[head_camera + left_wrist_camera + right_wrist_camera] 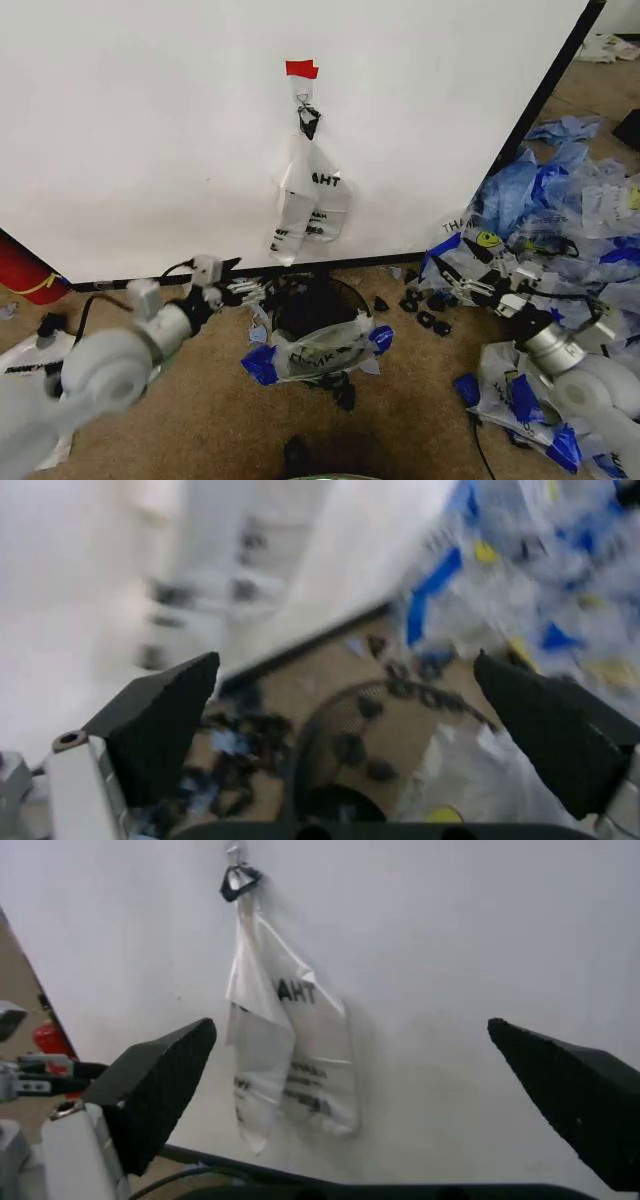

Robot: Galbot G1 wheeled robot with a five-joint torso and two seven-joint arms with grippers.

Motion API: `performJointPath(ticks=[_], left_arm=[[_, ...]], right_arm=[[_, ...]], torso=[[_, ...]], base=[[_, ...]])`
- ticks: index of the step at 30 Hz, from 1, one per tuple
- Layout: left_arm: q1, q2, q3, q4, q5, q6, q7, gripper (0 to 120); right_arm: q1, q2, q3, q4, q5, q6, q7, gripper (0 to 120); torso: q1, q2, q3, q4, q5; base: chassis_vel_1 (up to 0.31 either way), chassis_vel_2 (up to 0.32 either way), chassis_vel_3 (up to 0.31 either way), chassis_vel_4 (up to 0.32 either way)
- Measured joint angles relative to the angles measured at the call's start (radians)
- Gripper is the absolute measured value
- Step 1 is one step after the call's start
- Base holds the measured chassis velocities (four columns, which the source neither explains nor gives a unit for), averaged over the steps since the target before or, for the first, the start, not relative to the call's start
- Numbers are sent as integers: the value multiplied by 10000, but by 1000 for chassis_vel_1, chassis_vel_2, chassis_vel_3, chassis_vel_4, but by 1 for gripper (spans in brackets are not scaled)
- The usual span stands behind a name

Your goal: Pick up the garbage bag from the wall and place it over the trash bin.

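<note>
We see a bag [318, 352] draped over the trash bin [318, 300] near the wall [150, 120], another bag [310, 195] hanging clipped above, and our left end effector [243, 290] and right end effector [455, 283] flanking it, both spread wide and empty, the left presumably moving in to grasp.

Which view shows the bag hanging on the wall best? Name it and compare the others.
The right wrist view: the hanging bag appears large and sharp, with its black clip and "AHT" lettering, framed between the open right pincer. The head view shows it whole but small under red tape. The left wrist view gives only a blurred pale shape.
</note>
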Motion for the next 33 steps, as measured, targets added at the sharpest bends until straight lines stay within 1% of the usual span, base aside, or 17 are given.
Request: performJointPath(ticks=[2, 3, 4, 5, 6, 7, 8, 10, 11, 12, 13, 14, 16, 18, 21, 30, 33], left_arm=[[-1351, -452, 962, 345, -79, 483, 83, 100], [-2210, -757, 1473, 570, -87, 920, 177, 100], [-2973, -1091, 1983, 745, -59, 1434, 185, 100], [-3459, -1351, 2383, 861, -16, 1745, 186, 100], [-3698, -1494, 2595, 918, 26, 1975, 199, 100], [-4094, -1742, 2875, 1015, 107, 2606, 268, 100], [-4094, -1742, 2875, 1015, 107, 2606, 268, 100], [-4495, -2057, 3212, 1115, 230, 3383, 319, 100], [-4657, -2168, 3429, 1170, 318, 3627, 311, 100], [-4879, -2321, 3767, 1271, 484, 3849, 301, 100], [-5032, -2395, 4001, 1339, 606, 3997, 335, 100], [-5402, -2719, 4678, 1673, 1001, 4285, 278, 100], [-5496, -2969, 4891, 1965, 1175, 4290, 206, 100], [-5528, -3090, 4964, 2123, 1211, 4294, 187, 100], [-5715, -3369, 5292, 2761, 1293, 4237, 167, 100], [-5861, -3581, 5863, 3524, 1717, 4033, 110, 100], [-5967, -3678, 6025, 3693, 1848, 4082, 106, 93]], right_arm=[[-221, 166, 181, 23, -116, 27, -11, 100], [-375, 308, 305, 39, -203, 59, -14, 100], [-515, 431, 389, 52, -267, 90, -25, 100], [-643, 534, 464, 56, -314, 112, -59, 100], [-716, 598, 519, 56, -348, 122, -80, 100], [-845, 728, 621, 55, -421, 142, -135, 100], [-845, 728, 621, 55, -421, 142, -135, 100], [-1022, 905, 726, 40, -511, 197, -220, 100], [-1100, 963, 773, 34, -544, 212, -250, 100], [-1207, 1043, 857, 27, -570, 237, -313, 100], [-1270, 1081, 910, 24, -588, 251, -355, 100], [-1394, 1183, 1029, -27, -667, 269, -534, 100], [-1404, 1242, 1042, -67, -701, 285, -601, 100], [-1405, 1275, 1038, -86, -716, 292, -624, 100], [-1431, 1372, 960, -166, -785, 322, -713, 100], [-1235, 1557, 611, -348, -922, 421, -831, 100], [-1207, 1622, 494, -350, -987, 465, -827, 100]], torso=[[0, 0, 1, -3, -9], [0, 0, -1, -6, 9], [0, 0, -1, -3, 26], [0, 0, 0, -4, 24], [0, 0, 0, -6, 12], [0, 0, 0, -8, -5], [0, 0, 0, -8, -5], [-1, 0, -1, 3, 20], [-1, 0, -1, 5, 19], [0, 0, 0, 1, 3], [0, 0, -1, -1, -3], [-1, 0, -1, 3, 13], [0, 0, 0, 1, 0], [0, 0, -1, -1, 4], [0, 0, -1, -2, 8], [-1, 0, -1, 1, 6], [-1, 0, 0, -1, 6]], base=[[0, 0, 0, 0], [0, 0, 0, 0], [0, 0, 0, 0], [0, 0, 0, 0], [0, 0, 0, 0], [0, 0, 0, 0], [0, 0, 0, 0], [0, 0, 0, 0], [0, 0, 0, 0], [0, 0, 0, 0], [0, 0, 0, 0], [0, 0, 0, 0], [0, 0, 0, 0], [0, 0, 0, 0], [0, 0, 0, 0], [0, 0, 0, 0], [0, 0, 0, 0]])
